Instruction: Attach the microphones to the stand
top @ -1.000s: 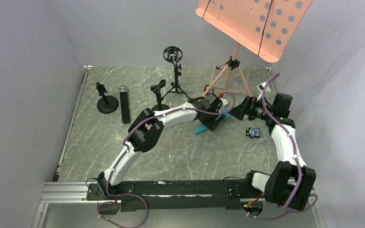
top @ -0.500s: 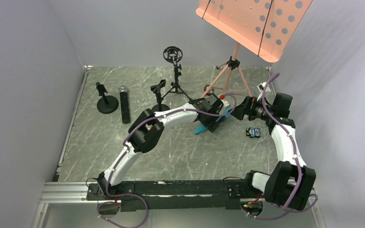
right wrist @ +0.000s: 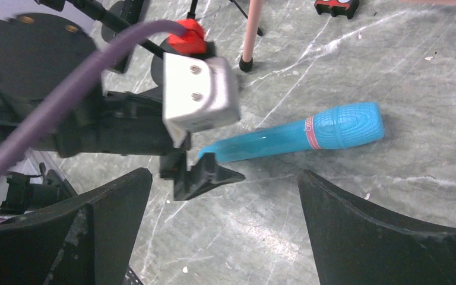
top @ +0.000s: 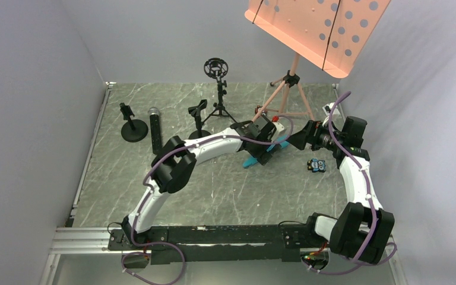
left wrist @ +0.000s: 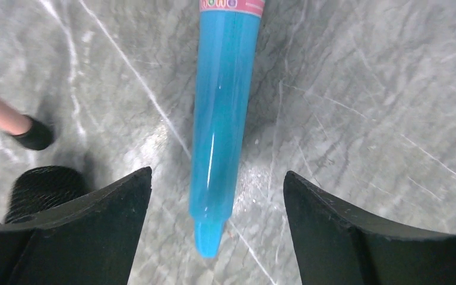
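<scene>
The cyan-blue mic (left wrist: 219, 113) lies flat on the grey table (top: 214, 190); it also shows in the top view (top: 252, 161) and the right wrist view (right wrist: 309, 133). My left gripper (left wrist: 217, 173) is open, its fingers on either side of the mic's thin tail end, not touching it. My right gripper (right wrist: 224, 173) is open and empty, just right of the mic's head in the top view (top: 297, 138). The black mic with a silver mesh head (top: 155, 132) lies at the far left. A black stick with a red-orange end (right wrist: 185, 35) lies behind the left gripper.
Two small black clip stands (top: 133, 127) (top: 198, 116) and a tripod stand with a ring mount (top: 217, 71) stand at the back. A pink music stand (top: 309, 29) spreads its legs (right wrist: 252, 29) near the cyan mic. A small blue-black object (top: 316, 165) lies to the right.
My left arm's elbow has swung to the left and its gripper has edged slightly farther back over the cyan mic. The right arm has barely moved.
</scene>
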`<state>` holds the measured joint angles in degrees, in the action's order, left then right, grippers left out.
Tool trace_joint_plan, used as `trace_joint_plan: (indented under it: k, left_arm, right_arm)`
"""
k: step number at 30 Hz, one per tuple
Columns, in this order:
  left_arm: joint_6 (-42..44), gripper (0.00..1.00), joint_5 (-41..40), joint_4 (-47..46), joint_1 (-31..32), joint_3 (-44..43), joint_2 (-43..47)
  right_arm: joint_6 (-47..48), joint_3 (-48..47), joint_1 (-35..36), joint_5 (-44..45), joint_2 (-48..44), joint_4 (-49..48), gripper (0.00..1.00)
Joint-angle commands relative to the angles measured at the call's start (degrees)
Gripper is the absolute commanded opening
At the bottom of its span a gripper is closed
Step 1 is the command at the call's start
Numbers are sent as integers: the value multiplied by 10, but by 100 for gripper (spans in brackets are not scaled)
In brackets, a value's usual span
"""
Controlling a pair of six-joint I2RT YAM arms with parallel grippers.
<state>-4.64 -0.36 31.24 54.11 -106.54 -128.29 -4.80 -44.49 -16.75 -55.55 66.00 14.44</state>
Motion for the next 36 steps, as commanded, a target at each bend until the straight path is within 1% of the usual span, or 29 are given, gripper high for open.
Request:
trace_joint_plan:
  k: [1, 5, 8, 11, 17, 22, 25, 28, 30, 31, 33, 34, 36]
  left_arm:
    - [12, 87, -2, -7, -13, 3, 94]
    - [4, 87, 41, -21, -28, 29, 133]
    - [4, 87, 71, -35, -31, 43, 134]
    - [-1, 85, 86, -39, -31, 36, 109]
    - [-8, 80, 83, -28, -29, -2, 38]
    - [-9, 77, 53, -19, -14, -21, -5]
    - [-10, 72, 30, -13, -7, -25, -19]
    - [-9, 64, 10, -5, -4, -25, -27]
    - [-8, 63, 5, -1, -2, -25, -30]
    - [-7, 59, 5, 0, 0, -25, -31]
    - [-6, 57, 5, 3, 2, -25, -34]
    - [-5, 53, 5, 3, 4, -26, -36]
    - [-5, 50, -11, 5, 6, -27, -40]
  right_arm:
    - [-7, -6, -3, -3, -21, -16, 100]
    - [-9, -6, -3, -5, -20, -16, 100]
    - [-7, -8, -2, -3, -16, -14, 100]
    - [-5, -7, -3, 3, -16, -14, 100]
    - [-2, -7, -3, 10, -11, -13, 100]
    - [-1, -8, -4, 12, -7, -11, 100]
    - [-2, -8, -4, 12, -6, -11, 100]
    - [-2, -9, -3, 11, -4, -11, 100]
    - [-2, -9, -4, 11, -3, -11, 100]
    - [-2, -9, -4, 11, -3, -11, 100]
    - [-2, -9, -4, 10, -3, -11, 100]
    - [-2, -9, -4, 10, -3, -11, 100]
    - [-1, -9, -4, 10, -4, -10, 100]
